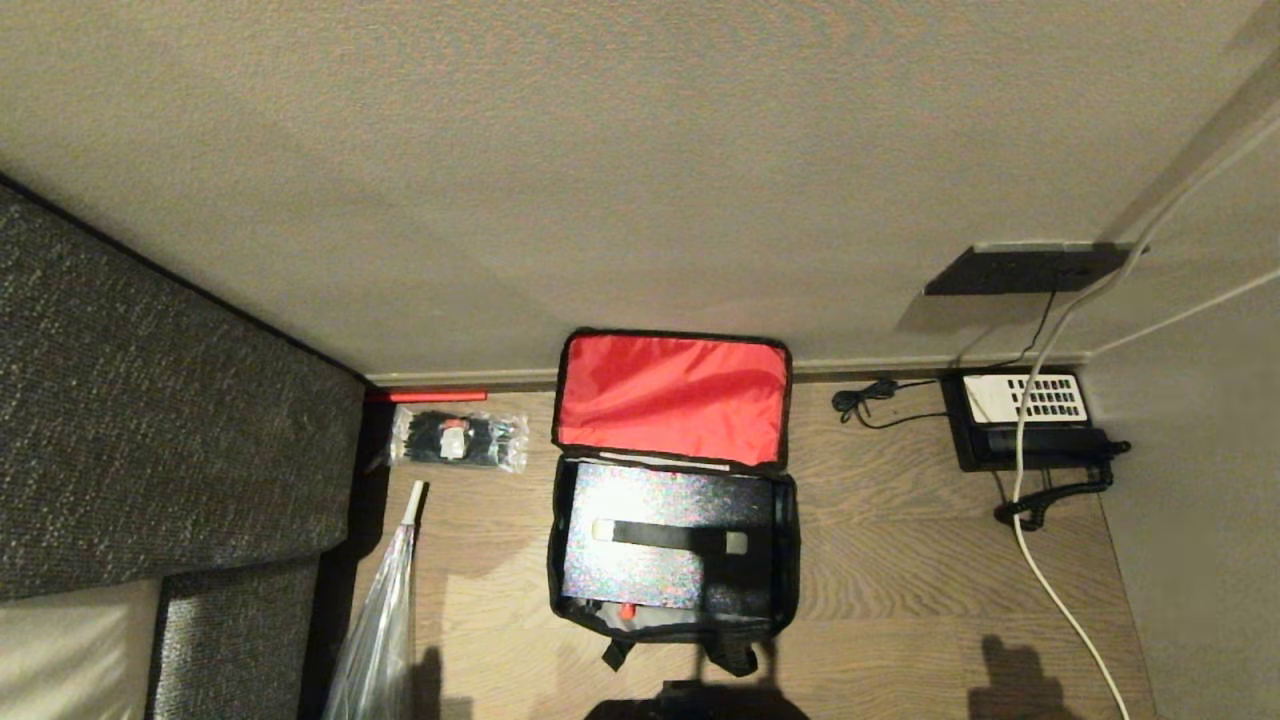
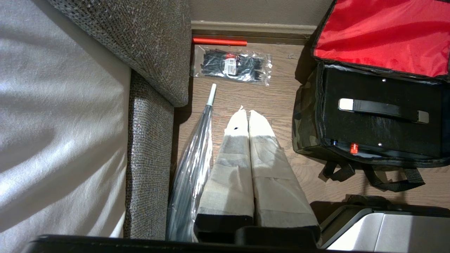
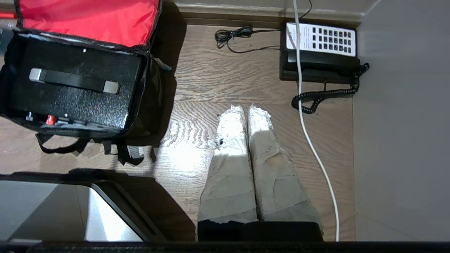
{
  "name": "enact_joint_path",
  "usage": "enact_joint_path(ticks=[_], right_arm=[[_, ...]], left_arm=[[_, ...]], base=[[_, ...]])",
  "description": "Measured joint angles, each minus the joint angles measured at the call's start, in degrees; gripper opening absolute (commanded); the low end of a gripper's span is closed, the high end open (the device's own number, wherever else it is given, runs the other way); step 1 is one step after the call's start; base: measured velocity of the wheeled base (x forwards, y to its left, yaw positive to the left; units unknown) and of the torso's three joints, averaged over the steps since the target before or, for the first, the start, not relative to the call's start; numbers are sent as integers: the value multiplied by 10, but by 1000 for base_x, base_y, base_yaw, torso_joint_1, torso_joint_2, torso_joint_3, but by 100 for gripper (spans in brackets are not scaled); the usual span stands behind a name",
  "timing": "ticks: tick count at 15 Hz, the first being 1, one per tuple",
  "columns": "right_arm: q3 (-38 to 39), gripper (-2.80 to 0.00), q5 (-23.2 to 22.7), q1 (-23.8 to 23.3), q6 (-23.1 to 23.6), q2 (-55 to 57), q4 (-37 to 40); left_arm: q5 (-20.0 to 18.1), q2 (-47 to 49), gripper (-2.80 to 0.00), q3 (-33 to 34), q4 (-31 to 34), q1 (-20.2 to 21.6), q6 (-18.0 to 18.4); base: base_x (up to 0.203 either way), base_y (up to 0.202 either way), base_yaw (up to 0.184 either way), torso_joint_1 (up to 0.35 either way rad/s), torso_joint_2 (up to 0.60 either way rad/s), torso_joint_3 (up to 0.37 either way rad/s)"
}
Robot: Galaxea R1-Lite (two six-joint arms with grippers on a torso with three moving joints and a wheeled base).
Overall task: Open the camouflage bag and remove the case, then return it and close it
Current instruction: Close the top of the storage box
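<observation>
The camouflage bag (image 1: 788, 560) stands open on the wooden floor against the wall, its lid (image 1: 672, 398) raised and showing the red lining. The case (image 1: 660, 575) lies flat inside it, speckled top up, with its black strap handle (image 1: 668, 535) across the middle and a small red latch (image 1: 627, 609) at the near edge. Neither arm shows in the head view. My left gripper (image 2: 249, 111) hangs shut over bare floor to the left of the bag (image 2: 305, 119). My right gripper (image 3: 245, 108) hangs shut over the floor to the right of the bag (image 3: 151, 102). Both grippers hold nothing.
A clear packet of black cable ties (image 1: 458, 438) and a folded clear umbrella (image 1: 385, 620) lie left of the bag, beside a grey sofa (image 1: 150, 420). A black telephone (image 1: 1025, 420) with a coiled cord and a white cable (image 1: 1060, 590) sit at the right wall.
</observation>
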State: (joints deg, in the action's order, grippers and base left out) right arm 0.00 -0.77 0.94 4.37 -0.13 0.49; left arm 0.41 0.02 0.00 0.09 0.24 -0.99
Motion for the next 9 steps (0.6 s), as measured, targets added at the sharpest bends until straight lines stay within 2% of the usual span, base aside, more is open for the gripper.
enact_joint_path(ticks=[3,5,9], right_arm=[[-30,-280,1,0,-10,0,6],[-123,-280,0,0,-12,0,42],[-353,-280,-32,0,-21,0,254]], left_arm=[[0,0,-280,0,0,0,0],[0,0,-280,0,0,0,0],[0,0,-280,0,0,0,0]], base=[[0,0,0,0,0,0],[0,0,0,0,0,0],[0,0,0,0,0,0]])
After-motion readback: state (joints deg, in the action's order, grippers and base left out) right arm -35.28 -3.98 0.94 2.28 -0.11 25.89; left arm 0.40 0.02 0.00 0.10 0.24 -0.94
